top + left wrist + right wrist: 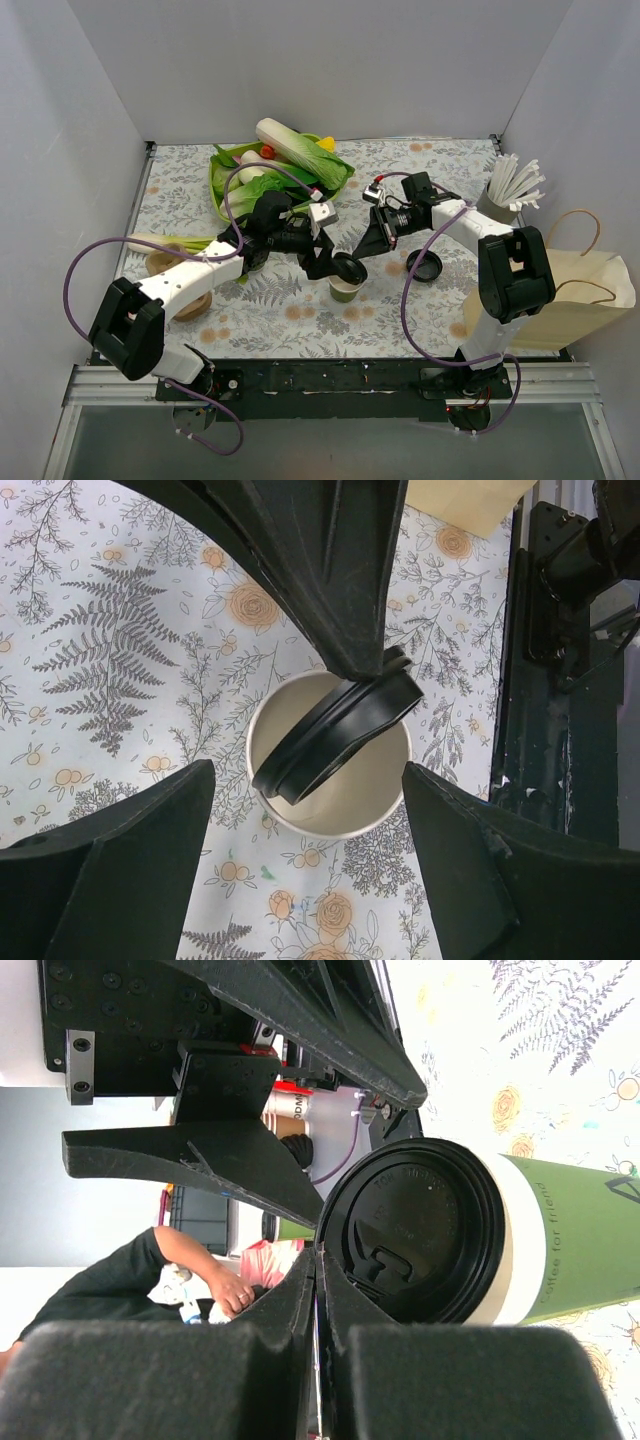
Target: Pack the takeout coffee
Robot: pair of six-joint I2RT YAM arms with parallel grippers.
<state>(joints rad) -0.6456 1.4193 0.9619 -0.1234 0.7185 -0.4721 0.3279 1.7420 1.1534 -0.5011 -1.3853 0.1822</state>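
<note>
The takeout coffee cup (346,291), green with a cream inside (355,800), stands upright mid-table. A black lid (338,735) lies tilted across its mouth, one edge dipped inside and the other raised. My right gripper (363,254) is shut on that raised rim (322,1245); the right wrist view shows the lid's top (415,1228) against the green wall (575,1250). My left gripper (324,262) hovers over the cup, open, with its fingers (120,860) on either side of the cup and apart from it.
A second black lid (422,266) lies right of the cup. A brown paper bag (565,300) lies at the right edge, with a grey cup of white straws (503,200) behind it. A green basket of vegetables (222,195) sits at the back, and brown discs (193,306) at the left.
</note>
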